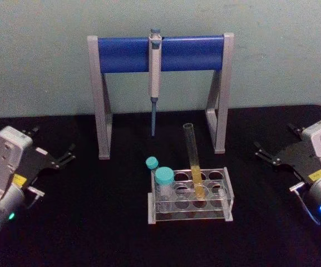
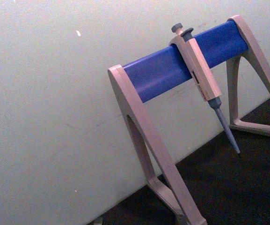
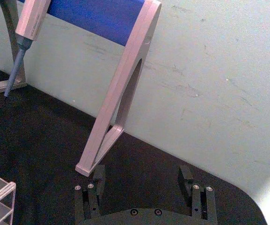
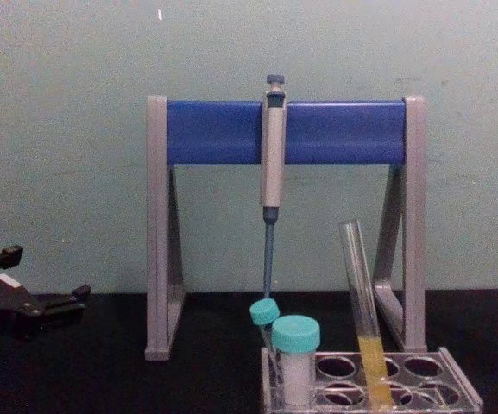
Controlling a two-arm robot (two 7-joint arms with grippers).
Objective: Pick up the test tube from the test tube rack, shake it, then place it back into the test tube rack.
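Test tube (image 1: 193, 161) in rack (image 1: 228, 192) before pipette stand (image 1: 127, 54)

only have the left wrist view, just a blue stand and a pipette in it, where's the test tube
Observer: The test tube stands in the test tube rack, in front of the pipette stand, with its top tilted toward the robot's left.
Operator: anything else in the rack
Observer: A teal-capped vial stands in it, left of the tube.
Operator: where are the tools
Observer: Both are open and apart from the rack: the left tool well off to its left, the right tool well off to its right.
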